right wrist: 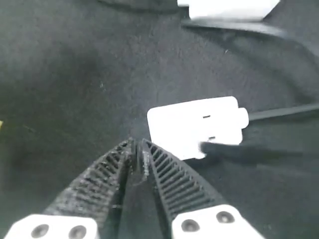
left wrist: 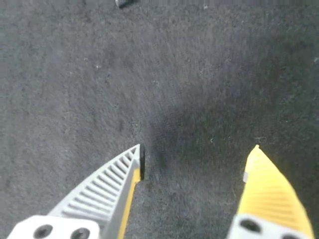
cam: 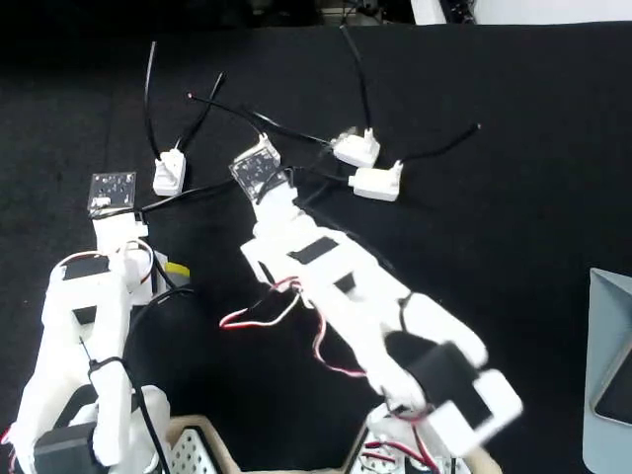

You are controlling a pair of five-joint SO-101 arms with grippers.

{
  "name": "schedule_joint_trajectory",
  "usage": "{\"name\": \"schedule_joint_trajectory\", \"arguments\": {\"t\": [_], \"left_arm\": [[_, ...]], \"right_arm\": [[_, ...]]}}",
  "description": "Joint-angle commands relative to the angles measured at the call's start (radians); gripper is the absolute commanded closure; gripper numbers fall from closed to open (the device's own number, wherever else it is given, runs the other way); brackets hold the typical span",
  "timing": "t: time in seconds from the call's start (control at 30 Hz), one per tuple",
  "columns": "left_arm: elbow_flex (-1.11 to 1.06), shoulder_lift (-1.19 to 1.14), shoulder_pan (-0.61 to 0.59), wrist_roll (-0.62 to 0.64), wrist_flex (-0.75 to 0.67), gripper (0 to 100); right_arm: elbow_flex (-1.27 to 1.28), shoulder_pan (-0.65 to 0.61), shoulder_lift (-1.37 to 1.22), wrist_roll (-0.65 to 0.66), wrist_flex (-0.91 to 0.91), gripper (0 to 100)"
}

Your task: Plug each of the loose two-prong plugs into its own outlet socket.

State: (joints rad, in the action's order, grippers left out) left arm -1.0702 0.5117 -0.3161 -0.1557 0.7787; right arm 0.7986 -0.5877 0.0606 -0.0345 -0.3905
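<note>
**Cord ends lying loose; right fingers closed beside a socket block**

In the right wrist view you are looking at a white rectangular plastic socket block with two thin slots (right wrist: 197, 124). It is lying flat on the black cloth-covered table (right wrist: 60, 74), and its thin black cord (right wrist: 284, 113) is running off from one end. Your right gripper (right wrist: 135, 145) is sitting just beside the block's near corner. Its black ribbed fingers (right wrist: 172, 174) are pressing together with nothing between them. A second white plastic piece (right wrist: 227, 7) is lying farther off, beyond another black cord.

In the high view, four white pieces are lying on the cloth, one partly hidden behind the right arm's head. A lone white cord end (cam: 169, 175) is resting near the head of the left arm (cam: 84, 326). Beside the head of the right arm (cam: 346, 296), a farther white cord end (cam: 356, 148) and a nearer white cord end (cam: 377, 183) are sitting close together. From this view you cannot tell which of them are plugs and which are sockets. Black cords are crossing the cloth between these pieces and around the right arm's head.

Your left gripper (left wrist: 197, 149) is hanging over bare cloth. Its grey ribbed finger (left wrist: 117, 174) and yellow finger (left wrist: 266, 184) are spread wide, holding nothing.

A grey tray-like container (cam: 607, 365) is standing at the table's right edge, well apart from the cords.
</note>
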Motion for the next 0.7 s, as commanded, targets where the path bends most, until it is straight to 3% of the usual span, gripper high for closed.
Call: {"name": "schedule_joint_trajectory", "arguments": {"t": [0.0,0.23,0.4,0.53,0.67], "left_arm": [[0.004,0.029,-0.001,0.008,-0.017,68],[-0.044,0.146,0.045,0.008,-0.075,86],[-0.120,0.423,0.045,0.034,-0.066,98],[-0.200,0.663,0.061,0.089,-0.015,97],[-0.263,0.911,0.120,0.086,0.069,97]], "right_arm": [[0.077,-0.006,0.231,0.037,0.006,98.6],[0.278,0.011,0.630,0.046,-0.009,98.6],[0.259,0.080,0.823,0.048,-0.236,98.6],[0.263,0.114,0.937,0.046,-0.387,98.6],[0.361,0.173,1.038,0.046,-0.402,98.6]]}}
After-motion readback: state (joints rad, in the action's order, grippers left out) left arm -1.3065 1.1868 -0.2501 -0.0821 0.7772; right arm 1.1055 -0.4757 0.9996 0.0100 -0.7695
